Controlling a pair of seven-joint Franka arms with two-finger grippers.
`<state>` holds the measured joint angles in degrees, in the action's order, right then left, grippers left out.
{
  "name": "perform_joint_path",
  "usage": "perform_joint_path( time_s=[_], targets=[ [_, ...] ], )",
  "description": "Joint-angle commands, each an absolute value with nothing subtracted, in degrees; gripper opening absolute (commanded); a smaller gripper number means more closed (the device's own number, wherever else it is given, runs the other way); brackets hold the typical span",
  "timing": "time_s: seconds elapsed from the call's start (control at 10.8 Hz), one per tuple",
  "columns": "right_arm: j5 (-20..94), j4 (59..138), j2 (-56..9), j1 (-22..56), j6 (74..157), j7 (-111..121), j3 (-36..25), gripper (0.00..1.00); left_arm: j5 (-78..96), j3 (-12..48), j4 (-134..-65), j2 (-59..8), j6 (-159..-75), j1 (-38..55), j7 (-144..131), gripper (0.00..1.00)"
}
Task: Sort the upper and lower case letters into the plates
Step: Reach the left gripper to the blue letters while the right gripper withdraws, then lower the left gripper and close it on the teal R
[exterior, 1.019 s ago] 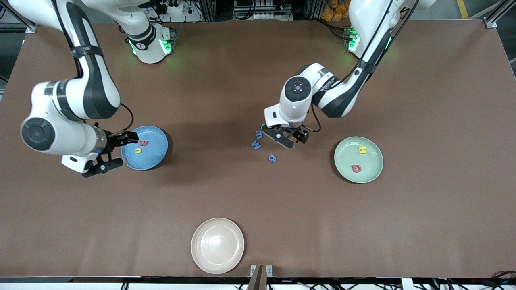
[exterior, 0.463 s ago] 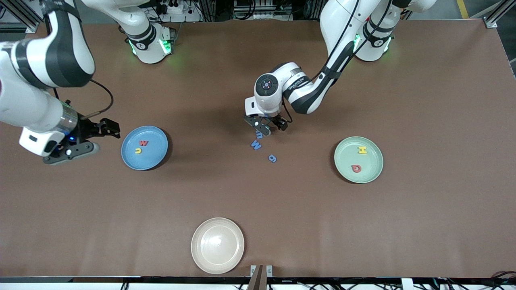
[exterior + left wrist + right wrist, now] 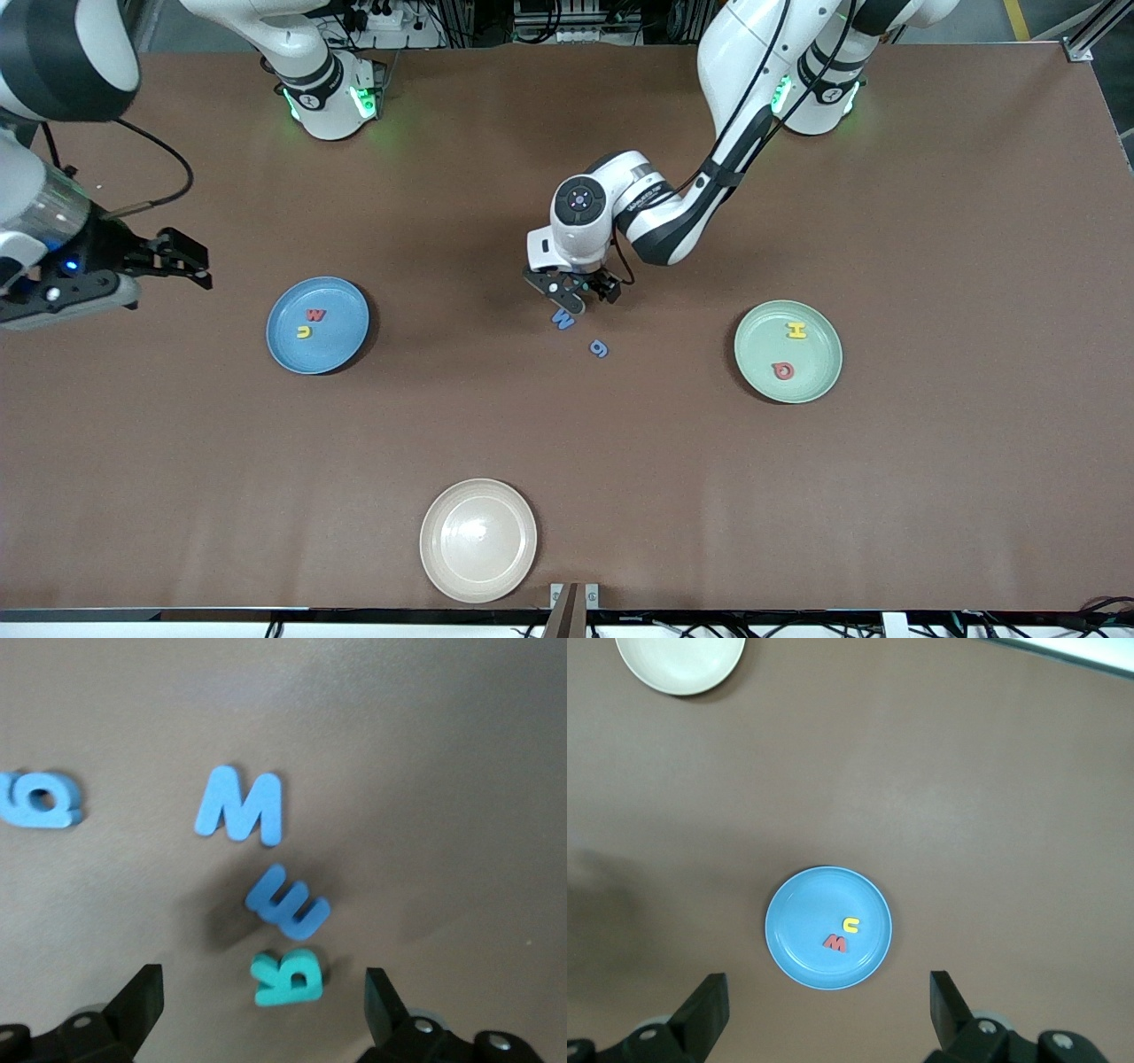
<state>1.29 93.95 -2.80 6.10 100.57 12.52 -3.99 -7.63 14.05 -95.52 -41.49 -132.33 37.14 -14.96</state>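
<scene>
The left gripper [image 3: 574, 289] hangs low over the middle of the table with its jaws spread wide and nothing between them. Straight under it, in the left wrist view, sits a teal letter [image 3: 286, 978] between the two black fingers [image 3: 137, 1001], touching neither. Just beside the teal piece lies a dark blue lowercase m [image 3: 288, 901], next a lighter blue capital M [image 3: 239, 804], and a little apart from those a blue g-shaped letter [image 3: 37, 800] (which case it is cannot be told). In the front view the capital M and the g-shaped piece lie just nearer the camera than this gripper, while the teal letter and small m are hidden beneath it.

Toward the left arm's end of the table from this gripper rests the pale green plate [image 3: 819, 377], holding a yellow H [image 3: 797, 330] and a red-pink round letter [image 3: 783, 370].

The right gripper [image 3: 159, 270] is up in the air, jaws equally wide and empty, over bare table at the right arm's end. Near it lies the blue plate [image 3: 332, 350], carrying a red w [image 3: 314, 315] and a yellow u [image 3: 304, 332]. Well apart from both grippers, close to the front camera, sits a cream plate [image 3: 478, 540].
</scene>
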Motion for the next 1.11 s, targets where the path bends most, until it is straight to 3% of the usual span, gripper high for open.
perform_joint_path(
  time_s=[0.0, 0.37, 0.46, 1.02],
  targets=[
    [1.06, 92.30, -1.23, 4.40, 100.02, 10.46, -3.34, 1.00, -7.12, 13.80, -93.60, -42.54, -131.31, 38.14, -16.52, 1.00],
    [2.02, 92.29, -0.79, 3.34, 99.84, 11.43, -3.34, 1.00, -7.21, 13.89, -93.87, -42.45, -127.81, 38.23, -16.35, 0.85],
    [2.02, 92.29, -0.88, 3.08, 99.84, 11.34, -3.34, 1.00, -7.21, 13.89, -93.78, -42.19, -126.31, 38.15, -16.26, 0.74],
    [2.02, 91.93, -1.05, 3.25, 99.76, 11.34, -3.16, 1.00, -6.59, 13.89, -93.61, -42.45, -126.12, 38.32, -16.61, 0.60]
  ],
)
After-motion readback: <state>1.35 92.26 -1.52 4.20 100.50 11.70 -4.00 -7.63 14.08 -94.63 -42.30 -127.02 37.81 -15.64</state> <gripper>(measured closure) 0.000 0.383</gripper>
